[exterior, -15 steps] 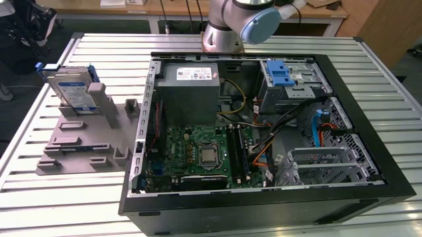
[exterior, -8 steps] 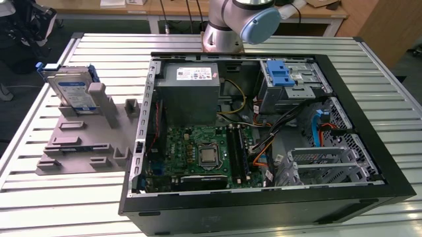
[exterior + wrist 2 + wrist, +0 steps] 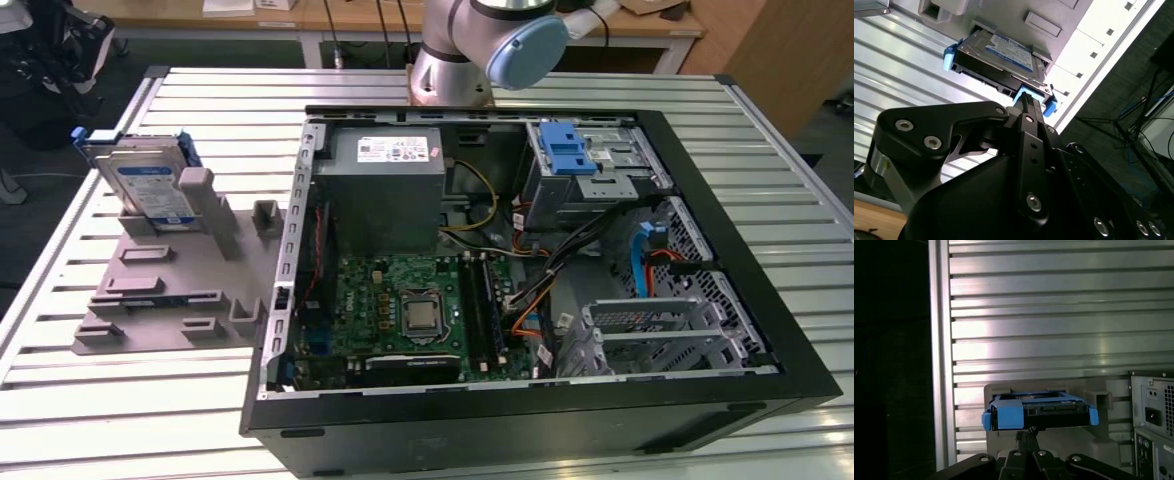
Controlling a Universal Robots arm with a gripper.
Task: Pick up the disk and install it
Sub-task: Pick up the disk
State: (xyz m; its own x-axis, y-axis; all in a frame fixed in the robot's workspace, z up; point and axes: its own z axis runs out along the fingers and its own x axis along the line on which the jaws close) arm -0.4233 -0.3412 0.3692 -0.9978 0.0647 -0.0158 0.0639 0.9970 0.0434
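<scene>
I am looking at the flat silver metal hard drive in its blue plastic bracket (image 3: pixel 144 180), which is standing on edge in a slot of the grey moulded plastic fixture (image 3: pixel 174 290). The fixture is lying on the slatted aluminium table (image 3: pixel 134 400), just beside the case on the exterior view's left. The drive is wearing a white-and-blue label, but its print is too small for me to make out.

The black tower computer case (image 3: pixel 534 430) is lying on its side with the panel off. Inside it I am seeing the green motherboard (image 3: pixel 400 310), the large grey power-supply box (image 3: pixel 387 190) carrying a white sticker I cannot read, and the grey metal drive cage (image 3: pixel 594 175) with its blue plastic latch (image 3: pixel 567 150). Loose cables are running between them.

In both wrist views the black claw (image 3: pixel 1027 431) (image 3: pixel 1026 100) is pointing toward the drive (image 3: pixel 1039 412) (image 3: pixel 1004 55), with its tips lining up against the blue bracket's edge. The exterior view is showing nothing at the drive, so the claw is hanging apart from it. Its jaws are sitting pressed together on nothing.
</scene>
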